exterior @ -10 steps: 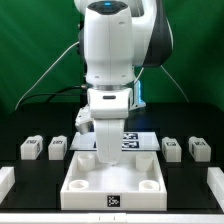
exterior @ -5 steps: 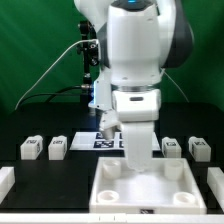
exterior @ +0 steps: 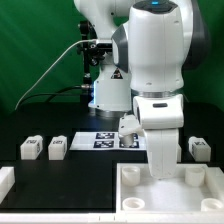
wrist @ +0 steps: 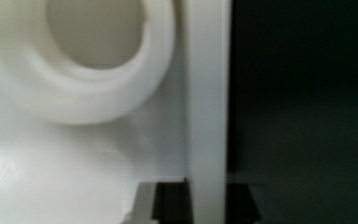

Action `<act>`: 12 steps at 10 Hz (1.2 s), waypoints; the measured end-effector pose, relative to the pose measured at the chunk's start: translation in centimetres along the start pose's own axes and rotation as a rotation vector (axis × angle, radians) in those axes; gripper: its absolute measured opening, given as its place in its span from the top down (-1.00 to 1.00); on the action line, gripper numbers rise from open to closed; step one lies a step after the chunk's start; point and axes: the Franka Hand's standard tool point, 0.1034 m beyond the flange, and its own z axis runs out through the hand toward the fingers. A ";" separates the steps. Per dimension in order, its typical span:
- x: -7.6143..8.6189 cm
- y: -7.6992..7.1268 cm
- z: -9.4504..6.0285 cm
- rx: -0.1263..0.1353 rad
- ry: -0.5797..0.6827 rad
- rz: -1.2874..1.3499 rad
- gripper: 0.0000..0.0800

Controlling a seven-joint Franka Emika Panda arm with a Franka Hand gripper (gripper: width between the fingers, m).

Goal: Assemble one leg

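Fingers of the gripper showed in the wrist view as two dark pads, one on either side of a thin raised white wall. They sat flush against it with no gap to be seen, so the jaws stood narrowly set and clamped on the rim of the tray-like panel. On one side of that wall lay the panel's white floor and a round corner socket, close to the grip; on the other side the black table ran bare right up to the wall. In the exterior view the arm's hand pointed straight down at the panel's far rim, and its bulk hid the fingers there. The panel lay flat at the near side of the table, toward the exterior view's right, and was cut off by the picture's lower and right edges. Open black table stretched from its left wall toward the exterior view's left, as far as a white block at the picture's edge. Beyond that strip one leg and a second leg stood side by side, well apart from the panel. A third leg stood just beyond the panel's far rim, beside the arm, untouched. The marker board lay farther back, partly behind the arm.
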 end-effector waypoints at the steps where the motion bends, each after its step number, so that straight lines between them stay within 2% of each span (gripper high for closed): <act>1: 0.0 0.0 0.0 -0.001 -0.001 -0.002 0.85; 3: -0.1 0.0 0.1 0.000 -0.001 -0.001 0.83; 5: -0.1 0.0 0.1 0.001 -0.001 0.000 -0.09; 6: -0.2 0.0 0.1 0.001 -0.001 0.001 -0.09; 7: -0.2 0.0 0.1 0.001 0.000 0.001 -0.42; 8: -0.2 0.0 0.1 0.001 0.000 0.002 -0.56; 12: -0.3 0.0 0.1 0.002 0.000 0.004 -0.62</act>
